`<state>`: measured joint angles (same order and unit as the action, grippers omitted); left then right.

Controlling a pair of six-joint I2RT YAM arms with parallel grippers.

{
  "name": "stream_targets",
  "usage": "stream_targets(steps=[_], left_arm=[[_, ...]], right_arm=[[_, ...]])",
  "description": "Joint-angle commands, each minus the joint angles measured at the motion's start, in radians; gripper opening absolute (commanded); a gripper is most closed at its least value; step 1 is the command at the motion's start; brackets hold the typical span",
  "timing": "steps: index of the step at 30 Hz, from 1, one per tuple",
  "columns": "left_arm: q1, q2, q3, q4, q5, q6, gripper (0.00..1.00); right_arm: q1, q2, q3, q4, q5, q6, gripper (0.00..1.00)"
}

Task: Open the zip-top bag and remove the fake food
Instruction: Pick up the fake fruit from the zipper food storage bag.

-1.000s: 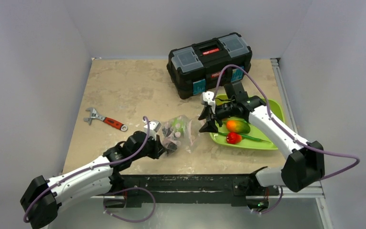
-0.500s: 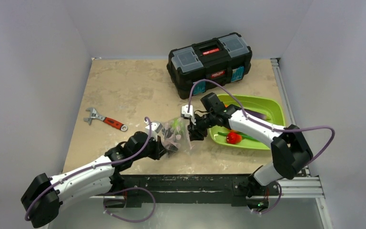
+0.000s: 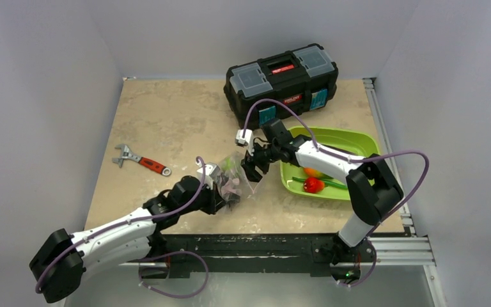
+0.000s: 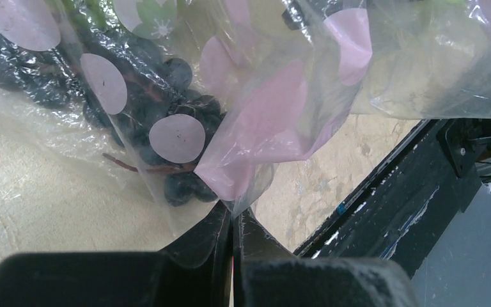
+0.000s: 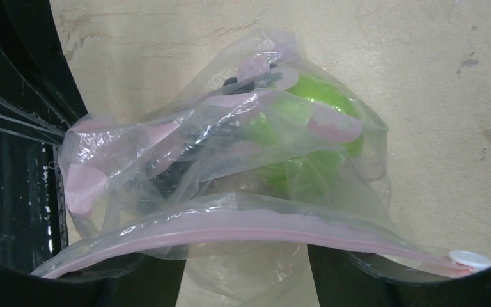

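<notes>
left wrist: left gripper (image 4: 233, 240) pinches a zip-top bag (image 4: 275, 115) corner, likely anchoring it on the table (image 5: 460, 77). right gripper (image 5: 246, 281) fingers spread astride the zip strip (image 5: 262, 233); grapes (image 4: 134, 109), green apple (image 5: 307, 128) inside.

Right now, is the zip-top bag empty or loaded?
Loaded: dark grapes and a green fruit show through the zip-top bag.

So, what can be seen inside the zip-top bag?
Dark purple grapes and a green fruit show through the zip-top bag; crumpled plastic hides anything else.
</notes>
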<state>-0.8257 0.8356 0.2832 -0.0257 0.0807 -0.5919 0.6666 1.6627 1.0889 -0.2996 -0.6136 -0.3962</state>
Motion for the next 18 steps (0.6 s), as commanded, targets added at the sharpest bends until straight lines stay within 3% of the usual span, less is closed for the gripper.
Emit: stream_targets(steps=[1, 5, 9, 14, 16, 18], left_arm=[[0.005, 0.028, 0.003, 0.082, 0.038, -0.011, 0.0], [0.006, 0.016, 0.03, 0.041, 0.034, -0.002, 0.03], [0.016, -0.103, 0.056, -0.061, 0.032, 0.009, 0.35], [0.079, -0.321, 0.099, -0.183, 0.027, 0.008, 0.59], [0.127, -0.348, 0.137, -0.231, 0.012, 0.004, 0.62], [0.176, -0.314, 0.176, -0.273, -0.043, -0.002, 0.56]], right_arm=[[0.008, 0.009, 0.061, 0.06, 0.039, 0.039, 0.69], [0.008, 0.063, 0.081, 0.053, 0.027, 0.022, 0.7], [0.007, 0.062, 0.074, 0.077, 0.014, 0.022, 0.71], [0.007, 0.071, 0.07, 0.083, 0.013, 0.022, 0.72], [0.006, 0.079, 0.068, 0.087, 0.009, 0.023, 0.71], [0.007, 0.089, 0.072, 0.087, 0.002, 0.022, 0.72]])
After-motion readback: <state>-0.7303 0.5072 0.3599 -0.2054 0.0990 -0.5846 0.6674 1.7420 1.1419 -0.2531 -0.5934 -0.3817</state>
